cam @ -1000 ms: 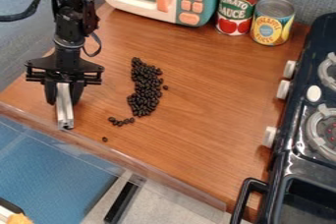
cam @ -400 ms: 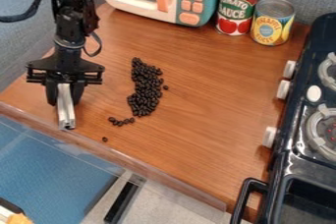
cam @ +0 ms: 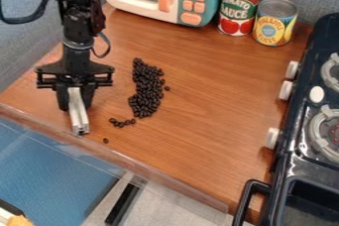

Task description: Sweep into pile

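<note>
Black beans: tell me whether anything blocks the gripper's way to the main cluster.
Nothing visible stands between the gripper and the main cluster. From the silver bar, a few stray beans lie partway toward the cluster's lower end.

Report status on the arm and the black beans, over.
Black two-finger gripper shut on silver metal bar, left of the beans. Small black beans in a long patch, stragglers nearer the counter's front edge. Nothing between bar and beans.

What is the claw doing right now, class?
Claw: closed on a silvery bar, held at the left of the dark beans.
</note>
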Controlling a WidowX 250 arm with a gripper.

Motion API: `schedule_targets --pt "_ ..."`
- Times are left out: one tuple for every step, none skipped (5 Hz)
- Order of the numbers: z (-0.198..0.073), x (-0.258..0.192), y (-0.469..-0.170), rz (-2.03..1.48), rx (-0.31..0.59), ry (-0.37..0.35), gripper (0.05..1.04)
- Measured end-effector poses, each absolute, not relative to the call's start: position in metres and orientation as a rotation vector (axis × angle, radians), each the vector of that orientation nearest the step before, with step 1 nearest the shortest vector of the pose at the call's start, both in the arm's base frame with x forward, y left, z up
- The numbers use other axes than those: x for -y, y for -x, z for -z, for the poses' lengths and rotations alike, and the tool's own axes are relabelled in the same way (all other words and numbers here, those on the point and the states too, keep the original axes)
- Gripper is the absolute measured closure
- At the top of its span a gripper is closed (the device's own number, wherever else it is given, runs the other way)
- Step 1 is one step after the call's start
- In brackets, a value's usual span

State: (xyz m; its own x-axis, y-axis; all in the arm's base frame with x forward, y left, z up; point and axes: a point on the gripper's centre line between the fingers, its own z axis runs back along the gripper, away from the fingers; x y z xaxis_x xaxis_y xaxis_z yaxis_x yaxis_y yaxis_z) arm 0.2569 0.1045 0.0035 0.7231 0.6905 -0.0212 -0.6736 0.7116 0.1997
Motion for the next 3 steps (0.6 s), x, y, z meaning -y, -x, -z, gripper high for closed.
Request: schedule_targets --pt "-0.0036 -0.0847 -0.2552 -0.725 -0.108 -0.159 0.678" --pt "-0.0034 -0.0793 -0.2561 -0.712 -0.107 -0.156 0.678" --pt "-0.003 -0.0756 -0.2576 -0.719 -0.101 -0.153 0.678"
